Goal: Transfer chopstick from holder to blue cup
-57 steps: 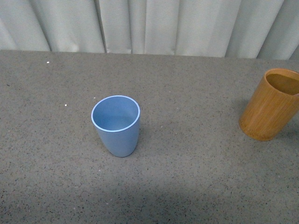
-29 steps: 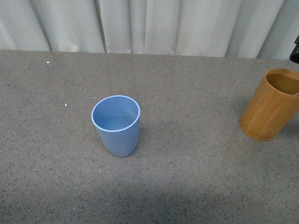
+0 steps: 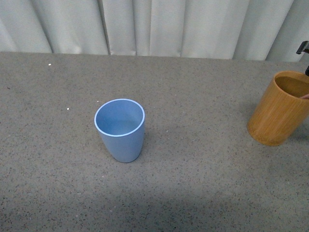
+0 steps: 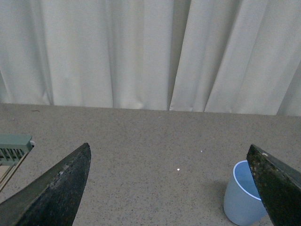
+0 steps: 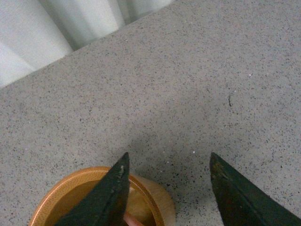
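blue cup upright at mid-surface, bare room all round. holder well apart, cut by the right frame edge, pink chopstick inside. right end effector spread apart over the holder. left end effector spread wide, gripping nothing. curtain along far edge.

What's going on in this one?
The right gripper hangs over the wooden holder, jaws open. A pink sliver inside the holder looks like the chopstick; nothing is gripped yet. The blue cup stands empty in the middle of the table. The left gripper is open too, holding nothing.
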Robot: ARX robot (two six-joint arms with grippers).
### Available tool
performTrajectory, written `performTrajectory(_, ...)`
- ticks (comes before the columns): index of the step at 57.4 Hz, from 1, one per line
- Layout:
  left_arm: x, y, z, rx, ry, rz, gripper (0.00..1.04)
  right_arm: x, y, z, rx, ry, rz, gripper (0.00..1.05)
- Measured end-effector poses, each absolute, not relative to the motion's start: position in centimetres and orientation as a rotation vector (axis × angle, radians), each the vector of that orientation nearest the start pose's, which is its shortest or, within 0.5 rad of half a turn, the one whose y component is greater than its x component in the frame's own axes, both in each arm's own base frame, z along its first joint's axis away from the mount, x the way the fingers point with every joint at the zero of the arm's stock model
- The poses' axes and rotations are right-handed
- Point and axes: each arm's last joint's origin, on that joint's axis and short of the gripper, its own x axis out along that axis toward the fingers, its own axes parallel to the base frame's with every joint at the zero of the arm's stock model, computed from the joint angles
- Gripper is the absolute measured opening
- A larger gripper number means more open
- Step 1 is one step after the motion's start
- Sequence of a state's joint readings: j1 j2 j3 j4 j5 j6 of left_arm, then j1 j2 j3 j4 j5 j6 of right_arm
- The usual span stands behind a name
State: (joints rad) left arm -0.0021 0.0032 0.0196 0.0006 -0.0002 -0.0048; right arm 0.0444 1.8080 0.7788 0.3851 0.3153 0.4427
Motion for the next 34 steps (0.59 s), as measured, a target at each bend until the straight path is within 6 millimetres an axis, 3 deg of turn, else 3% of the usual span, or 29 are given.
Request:
performTrajectory(17,9.7,0.0,17.0,-0.005,-0.017,-0.002,0.98,34.0,0.7,13.1,0.344,0.524,-0.381,0.01)
performTrajectory(34,9.7,0.0,17.0,-0.005,-0.017,-0.002,0.98,33.7,0.6,15.6,0.335,0.456,-0.390,0.01)
